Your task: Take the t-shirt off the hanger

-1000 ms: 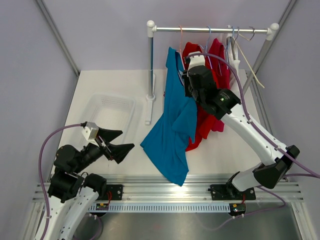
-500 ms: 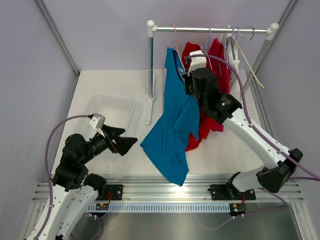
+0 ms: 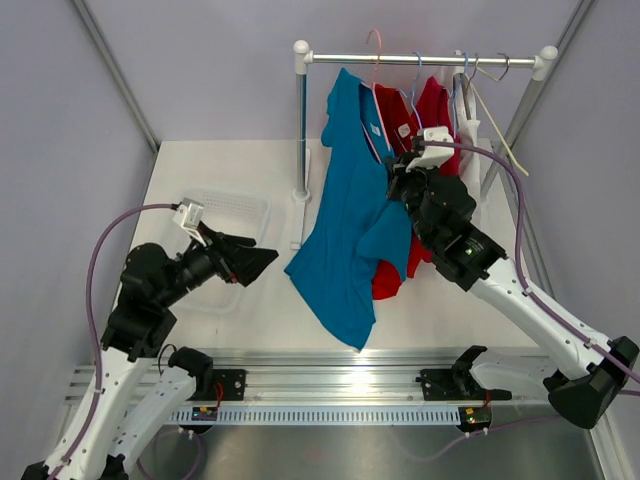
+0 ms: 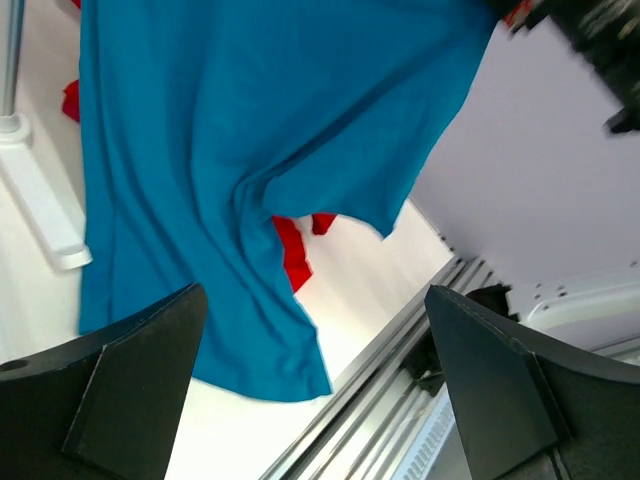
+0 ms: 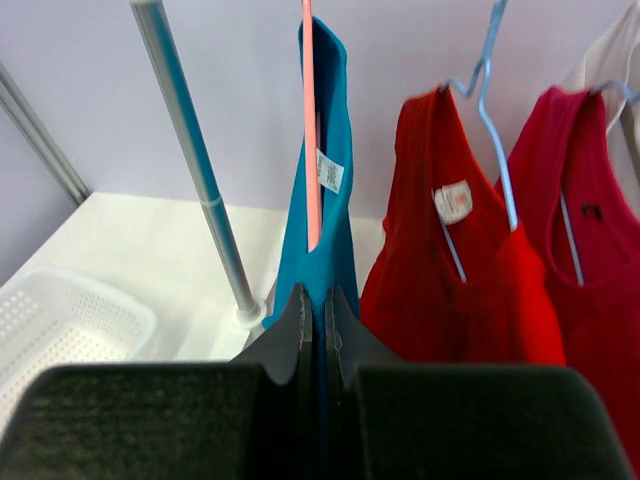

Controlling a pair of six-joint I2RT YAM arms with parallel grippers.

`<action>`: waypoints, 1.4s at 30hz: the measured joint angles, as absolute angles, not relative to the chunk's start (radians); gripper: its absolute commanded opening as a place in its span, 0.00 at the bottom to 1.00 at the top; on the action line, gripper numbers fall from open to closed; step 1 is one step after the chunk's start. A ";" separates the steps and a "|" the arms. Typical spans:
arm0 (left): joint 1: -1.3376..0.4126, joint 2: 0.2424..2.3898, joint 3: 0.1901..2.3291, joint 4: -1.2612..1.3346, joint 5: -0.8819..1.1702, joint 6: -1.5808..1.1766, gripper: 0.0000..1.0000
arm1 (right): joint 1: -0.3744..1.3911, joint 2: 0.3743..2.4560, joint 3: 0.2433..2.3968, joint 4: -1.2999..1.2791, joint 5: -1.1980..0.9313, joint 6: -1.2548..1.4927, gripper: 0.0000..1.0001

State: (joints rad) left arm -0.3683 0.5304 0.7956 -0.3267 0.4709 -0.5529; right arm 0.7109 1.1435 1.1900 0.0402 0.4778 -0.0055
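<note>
Shirt first: the blue t-shirt (image 3: 345, 220) hangs on the pink hanger (image 3: 375, 45), whose hook is lifted off the rail (image 3: 420, 60), but the shirt is not off yet. Its hem droops toward the near edge of the table (image 3: 200, 170).

Your right gripper (image 3: 400, 175) is against the shirt's right edge, below the collar. From the overhead camera you cannot see how the jaws stand (the arm's body covers them). The right wrist camera settles it: the right gripper (image 5: 318, 300) is pinched fully together with a thin strip of the blue t-shirt (image 5: 325, 230) caught between the fingers. The pink hanger (image 5: 309, 120) rises straight above. That view also shows the white neck label and the red shirts (image 5: 450, 270) just beside, one on a blue hanger (image 5: 490, 80).

Your left gripper (image 3: 250, 262) hovers at the near right corner of the white basket (image 3: 235, 210), jaws spread wide, holding nothing, pointed at the shirt. On the left wrist camera the left gripper (image 4: 315, 290) frames the lower half of the blue t-shirt (image 4: 250, 120) without touching it. A bit of red peeks out behind the sleeve.
</note>
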 measured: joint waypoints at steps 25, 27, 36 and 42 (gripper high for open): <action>-0.807 1.061 1.074 -0.049 0.171 -0.712 0.64 | 1.369 0.855 0.832 -0.029 0.812 0.184 0.00; -0.807 1.082 1.078 -0.051 0.152 -0.712 0.61 | 1.423 0.872 0.832 -0.019 0.860 0.165 0.00; -0.815 1.076 1.078 -0.032 0.055 -0.733 0.00 | 1.486 0.904 0.832 0.026 0.945 0.129 0.00; -0.825 0.989 1.077 -0.028 0.035 -0.720 0.00 | 1.496 0.925 0.846 -0.007 0.901 0.190 0.84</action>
State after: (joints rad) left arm -0.8253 0.9890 1.0767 -0.0277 0.0349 -0.7204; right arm 1.4963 0.9245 0.8455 -0.0074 0.9012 0.1902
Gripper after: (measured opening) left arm 0.038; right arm 0.623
